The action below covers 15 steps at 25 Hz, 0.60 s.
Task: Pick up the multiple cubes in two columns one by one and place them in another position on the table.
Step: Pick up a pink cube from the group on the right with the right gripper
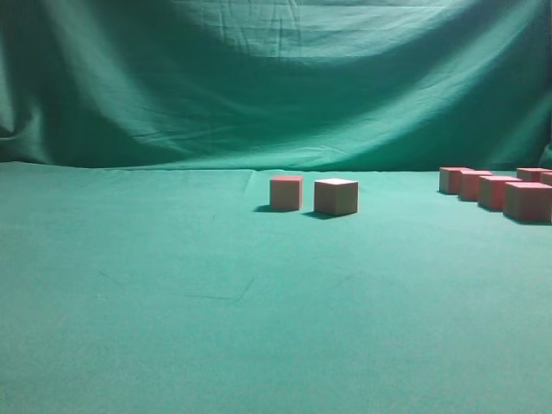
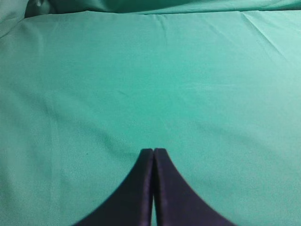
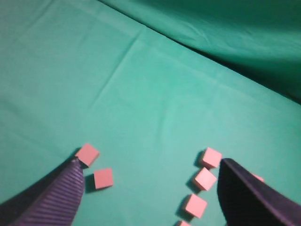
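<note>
Right wrist view shows the right gripper (image 3: pixel 148 188) spread wide and holding nothing, high above the table (image 3: pixel 141 94), with two cubes (image 3: pixel 95 167) near its left finger and a column of cubes (image 3: pixel 203 181) near its right. The left gripper (image 2: pixel 153 150) has its fingers pressed together, empty, over bare cloth. No writing or labels show on any cube.

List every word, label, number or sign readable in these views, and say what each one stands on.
None: no readable text shows in any view.
The cubes show plain tan sides and pink tops, unmarked.
The table is bare green cloth, and so is the backdrop.
The left gripper and the right gripper have dark fingers with no print visible.
</note>
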Tool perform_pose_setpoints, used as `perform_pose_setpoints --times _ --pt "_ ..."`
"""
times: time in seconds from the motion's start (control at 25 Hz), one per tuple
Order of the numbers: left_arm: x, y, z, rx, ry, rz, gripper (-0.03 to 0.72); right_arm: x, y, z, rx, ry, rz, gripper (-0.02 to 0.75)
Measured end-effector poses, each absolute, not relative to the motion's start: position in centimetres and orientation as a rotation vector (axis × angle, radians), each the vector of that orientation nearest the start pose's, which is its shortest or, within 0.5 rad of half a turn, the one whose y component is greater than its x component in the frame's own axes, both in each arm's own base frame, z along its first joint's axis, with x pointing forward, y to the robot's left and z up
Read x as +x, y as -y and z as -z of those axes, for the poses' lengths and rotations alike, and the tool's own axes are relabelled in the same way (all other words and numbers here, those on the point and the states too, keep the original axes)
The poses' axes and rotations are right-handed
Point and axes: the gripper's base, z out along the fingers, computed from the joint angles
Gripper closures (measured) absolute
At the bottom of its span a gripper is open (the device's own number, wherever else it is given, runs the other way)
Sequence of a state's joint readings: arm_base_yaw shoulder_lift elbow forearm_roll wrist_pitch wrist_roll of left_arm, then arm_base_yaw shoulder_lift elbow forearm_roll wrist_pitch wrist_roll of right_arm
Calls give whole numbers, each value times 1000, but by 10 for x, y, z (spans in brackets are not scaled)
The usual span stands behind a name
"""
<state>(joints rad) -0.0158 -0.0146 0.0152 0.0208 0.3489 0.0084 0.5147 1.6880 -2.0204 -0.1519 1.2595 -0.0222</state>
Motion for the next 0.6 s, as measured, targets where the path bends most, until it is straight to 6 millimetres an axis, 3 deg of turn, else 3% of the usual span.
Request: perform_pose_setpoints --times 0.16,0.44,0.6 --pt "53 0 -177 35 -1833 -15 688 286 -129 -439 -481 -2420 9 158" --pt "53 0 -177 35 -1833 -15 688 282 -78 -332 -280 -2808 142 158" --pt "53 0 -177 35 -1833 -15 688 281 -69 -281 -190 -2856 36 158"
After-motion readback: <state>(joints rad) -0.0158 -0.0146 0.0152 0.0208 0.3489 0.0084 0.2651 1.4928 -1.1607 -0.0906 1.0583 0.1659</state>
